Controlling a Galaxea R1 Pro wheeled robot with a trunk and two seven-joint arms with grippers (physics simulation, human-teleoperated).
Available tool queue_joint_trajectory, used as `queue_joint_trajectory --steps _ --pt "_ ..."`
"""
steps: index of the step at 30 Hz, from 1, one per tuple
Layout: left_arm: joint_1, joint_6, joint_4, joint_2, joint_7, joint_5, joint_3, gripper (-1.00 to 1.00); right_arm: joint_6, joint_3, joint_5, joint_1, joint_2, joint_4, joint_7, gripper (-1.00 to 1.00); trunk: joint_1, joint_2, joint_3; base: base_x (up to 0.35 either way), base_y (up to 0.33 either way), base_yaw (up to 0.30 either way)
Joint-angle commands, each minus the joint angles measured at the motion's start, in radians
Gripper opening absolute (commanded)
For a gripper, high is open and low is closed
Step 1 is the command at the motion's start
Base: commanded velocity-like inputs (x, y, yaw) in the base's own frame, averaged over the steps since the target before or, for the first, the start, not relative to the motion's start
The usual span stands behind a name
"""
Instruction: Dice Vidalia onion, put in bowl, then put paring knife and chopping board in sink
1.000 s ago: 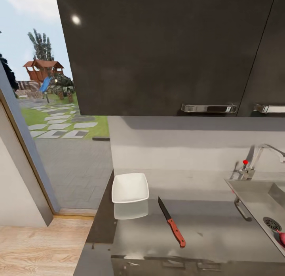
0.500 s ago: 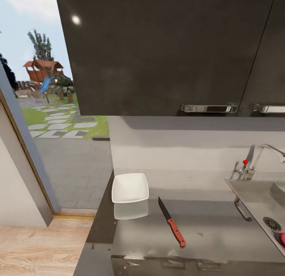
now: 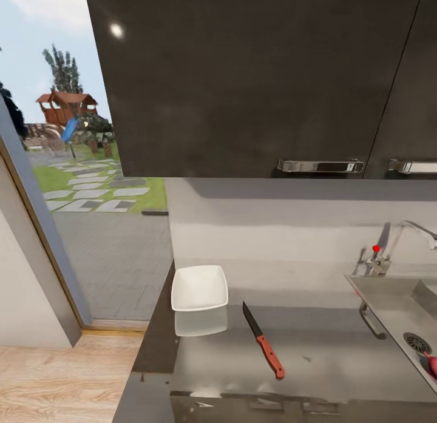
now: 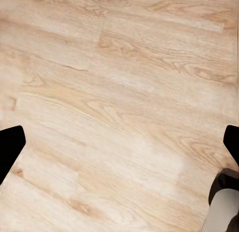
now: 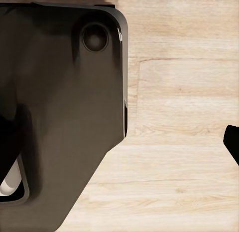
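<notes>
Paring knife (image 3: 263, 340) flat on the bench (image 3: 328, 350), near the white bowl (image 3: 199, 287), ready for taking. Onion (image 3: 432, 365) in the sink (image 3: 388, 301), beside the drain. Jaws spread wide, both pointing at the wood floor (image 4: 119, 112).

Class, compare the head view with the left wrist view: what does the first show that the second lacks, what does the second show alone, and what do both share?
Head view: the white bowl and the paring knife lie apart on the grey countertop, with the sink and tap to the right, a reddish onion at the picture's edge, and dark cabinets above.

Left wrist view: the left gripper, its dark fingertips set wide apart, holding nothing.

Both: the light wood floor.
</notes>
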Motion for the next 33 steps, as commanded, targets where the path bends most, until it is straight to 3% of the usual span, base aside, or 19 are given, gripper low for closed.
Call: queue_joint_trajectory --steps 1,2,3,5,7,10,13,19,20,25,29,31,32,33 --pt "0.000 0.028 -0.032 0.002 0.003 0.003 0.000 1.00 -0.003 0.000 -0.001 -0.001 0.000 0.001 0.000 1.00 0.000 -0.002 -0.002 0.000 0.000 0.000" --pt "0.000 0.047 -0.059 0.003 0.002 0.003 0.000 1.00 -0.004 0.000 -0.001 -0.001 0.000 0.001 0.000 1.00 0.000 -0.002 -0.002 0.000 0.000 0.000" --pt "0.000 0.122 -0.189 0.007 0.004 0.003 0.000 1.00 -0.004 0.000 -0.001 -0.001 0.000 0.001 0.000 1.00 0.000 -0.002 -0.002 0.000 0.000 0.000" --pt "0.000 0.154 -0.239 0.009 0.004 0.003 0.000 1.00 -0.004 0.000 -0.001 -0.001 0.000 0.001 0.000 1.00 0.000 -0.002 -0.002 0.000 0.000 0.000" --pt "-0.005 0.254 -0.360 0.016 0.005 0.003 0.001 1.00 -0.004 0.000 -0.001 -0.001 0.000 0.001 0.000 1.00 0.000 -0.002 -0.002 0.000 0.000 0.000" --pt "-0.040 0.359 -0.466 0.027 0.005 0.003 0.001 1.00 -0.003 0.000 -0.001 -0.001 0.000 0.001 0.000 1.00 0.000 -0.002 -0.002 0.000 0.000 0.000" --pt "-0.160 0.476 -0.525 0.033 0.003 0.003 0.001 1.00 -0.003 0.000 -0.001 -0.001 0.000 0.001 0.000 1.00 0.000 -0.002 -0.002 0.000 0.000 0.000" --pt "-0.351 0.604 -0.539 0.033 0.001 0.002 -0.001 1.00 -0.003 0.000 -0.001 -0.001 0.000 0.001 0.000 1.00 0.000 -0.002 -0.002 0.000 0.000 0.000" --pt "-0.409 0.626 -0.538 0.033 0.001 0.002 -0.001 1.00 -0.003 0.000 -0.001 -0.001 0.000 0.001 0.000 1.00 0.000 -0.002 -0.002 0.000 0.000 0.000" --pt "-0.538 0.650 -0.508 0.030 0.001 0.001 -0.005 1.00 -0.003 0.000 -0.001 -0.001 0.000 0.001 0.000 1.00 0.000 -0.002 -0.002 0.000 0.000 0.000" --pt "-0.691 0.656 -0.382 0.010 0.000 0.001 -0.053 1.00 -0.004 0.000 -0.001 -0.001 0.000 0.001 0.000 1.00 0.000 -0.002 -0.002 0.000 0.000 0.000" --pt "-0.741 0.656 -0.330 -0.001 0.000 0.001 -0.077 1.00 -0.004 0.000 -0.001 -0.001 0.000 0.001 0.000 1.00 0.000 -0.002 -0.002 0.000 0.000 0.000" --pt "-0.812 0.656 -0.247 -0.022 0.000 0.001 -0.111 1.00 -0.004 0.000 -0.001 -0.001 0.000 0.001 0.000 1.00 0.000 -0.002 -0.002 0.000 0.000 0.000" --pt "-0.834 0.656 -0.219 -0.032 0.000 0.001 -0.120 1.00 -0.003 0.000 -0.001 -0.001 0.000 0.001 0.000 1.00 0.000 -0.002 -0.002 0.000 0.000 0.000"
